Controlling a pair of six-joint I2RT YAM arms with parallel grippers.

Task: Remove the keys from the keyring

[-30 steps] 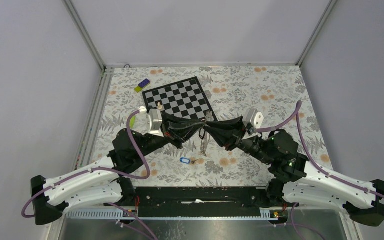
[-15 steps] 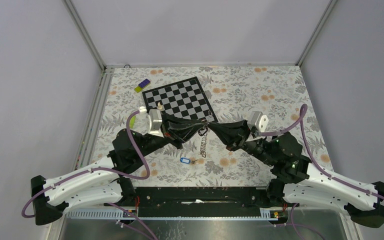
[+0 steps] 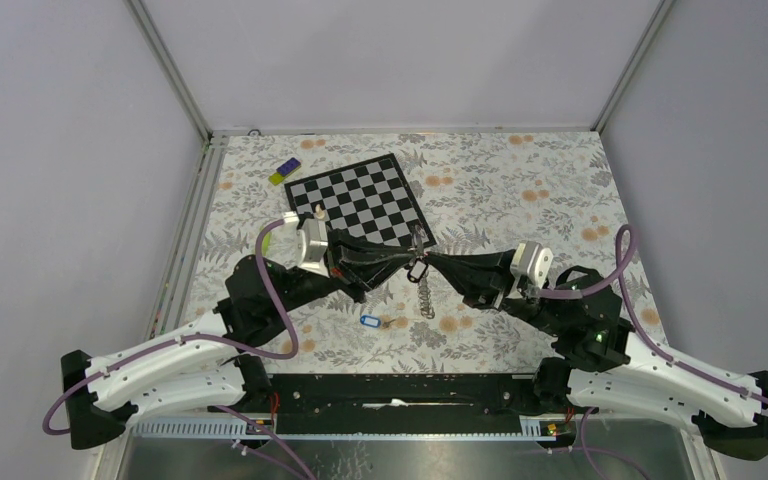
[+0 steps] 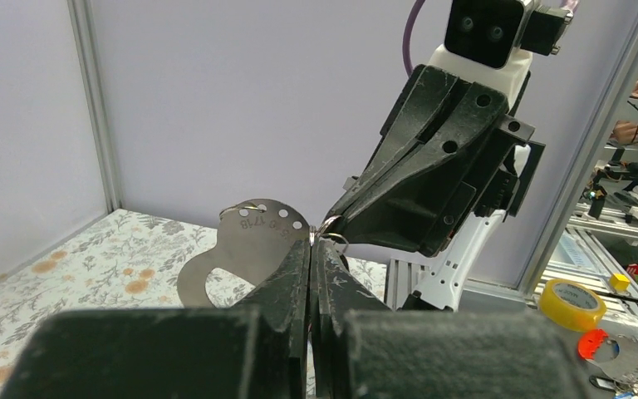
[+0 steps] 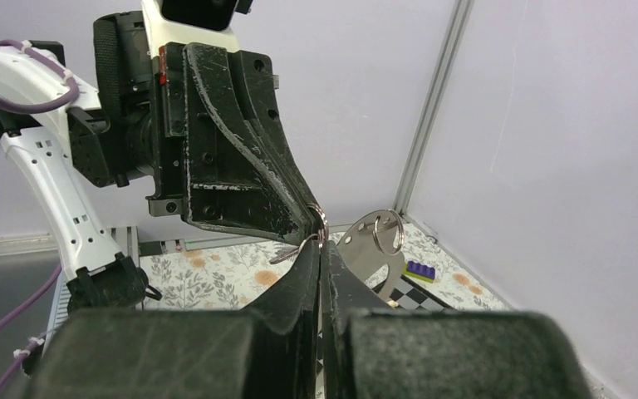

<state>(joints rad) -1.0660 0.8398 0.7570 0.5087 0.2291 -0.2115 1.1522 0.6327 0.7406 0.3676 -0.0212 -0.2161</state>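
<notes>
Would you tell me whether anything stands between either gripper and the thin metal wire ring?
Nothing visible does: the left gripper and right gripper both pinch the thin metal wire ring directly, jaws shut.

Closed left claw faces closed right claw.

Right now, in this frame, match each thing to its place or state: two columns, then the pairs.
Things:
1. blue tag
2. purple-and-yellow block
3. right tool
4. chessboard

Places or states:
A. shut on the metal ring, tip to tip with the left tool
B. flat on the floral table, farther from the arm bases than the tools
C. beside the chessboard's far left corner
D. on the table, between the tools and the arm bases

Pairs: 1-D, 2-C, 3-A, 4-B
</notes>
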